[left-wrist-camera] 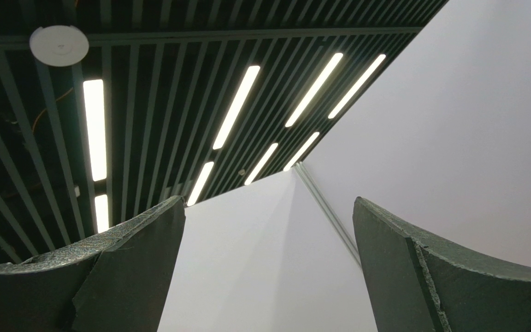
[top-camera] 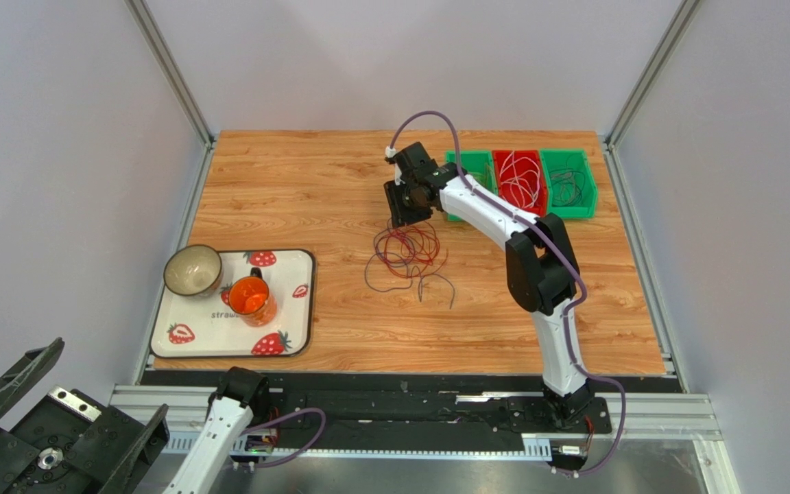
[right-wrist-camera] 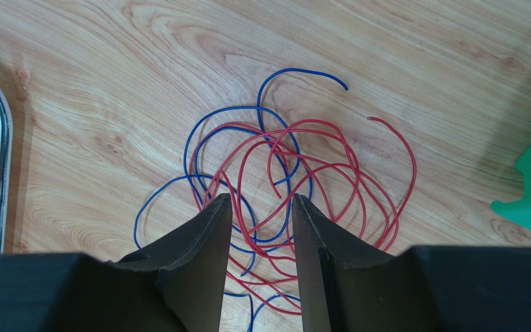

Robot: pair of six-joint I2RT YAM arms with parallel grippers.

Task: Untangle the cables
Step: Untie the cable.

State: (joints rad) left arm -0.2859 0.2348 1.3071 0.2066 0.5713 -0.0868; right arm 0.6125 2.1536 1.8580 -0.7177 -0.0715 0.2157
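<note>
The cables [top-camera: 407,255] lie in a loose tangle on the wooden table, in the middle. In the right wrist view they are red wires [right-wrist-camera: 330,166] and blue wires [right-wrist-camera: 199,138] looped over each other. My right gripper [top-camera: 406,206] hangs just above the far edge of the tangle. In its own view the right gripper [right-wrist-camera: 261,200] is open, with a narrow gap and nothing between the fingers. My left gripper [top-camera: 59,396] is at the near left, off the table. It points up at the ceiling, open and empty [left-wrist-camera: 268,200].
A row of green and red bins [top-camera: 469,165] stands at the back right, with wires in the red bin [top-camera: 520,180] and the right green bin [top-camera: 568,185]. A strawberry tray [top-camera: 296,293] at the left holds a bowl [top-camera: 193,270] and an orange cup [top-camera: 250,298].
</note>
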